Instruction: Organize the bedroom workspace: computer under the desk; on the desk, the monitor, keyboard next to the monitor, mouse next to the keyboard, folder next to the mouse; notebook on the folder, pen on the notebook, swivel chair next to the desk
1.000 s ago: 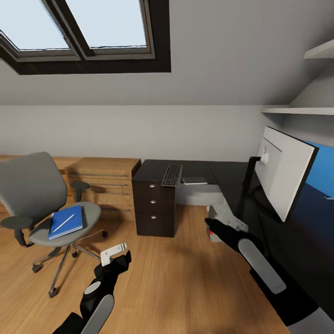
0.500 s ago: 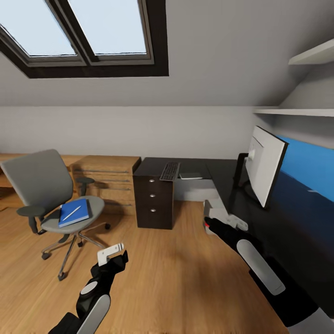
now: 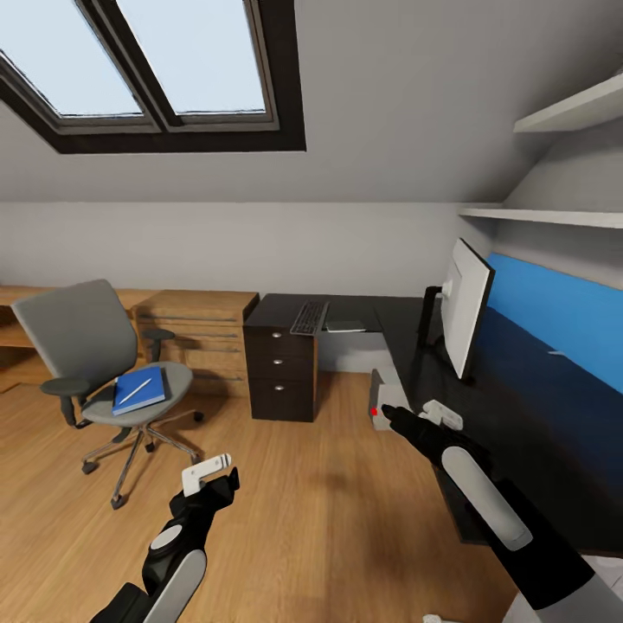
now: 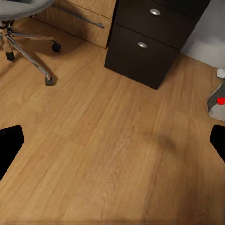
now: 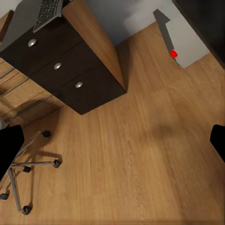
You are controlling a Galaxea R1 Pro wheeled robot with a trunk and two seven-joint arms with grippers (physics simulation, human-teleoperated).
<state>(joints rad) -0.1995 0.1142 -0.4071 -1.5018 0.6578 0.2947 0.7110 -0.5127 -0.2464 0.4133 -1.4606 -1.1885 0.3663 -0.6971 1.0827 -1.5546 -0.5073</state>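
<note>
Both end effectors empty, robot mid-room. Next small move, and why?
Probably roll toward the swivel chair and bring the left end effector over its seat. The blue folder lies there with the pen on top, out of reach, while the left end effector hangs open over bare floor.

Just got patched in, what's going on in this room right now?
Nothing is being handled. The left gripper and right gripper hang over bare wood floor, both open and empty. The blue folder lies on the swivel chair seat with the pen on top. The keyboard sits on the dark drawer unit, the monitor stands on the desk, and the computer is on the floor under the desk's edge.
</note>
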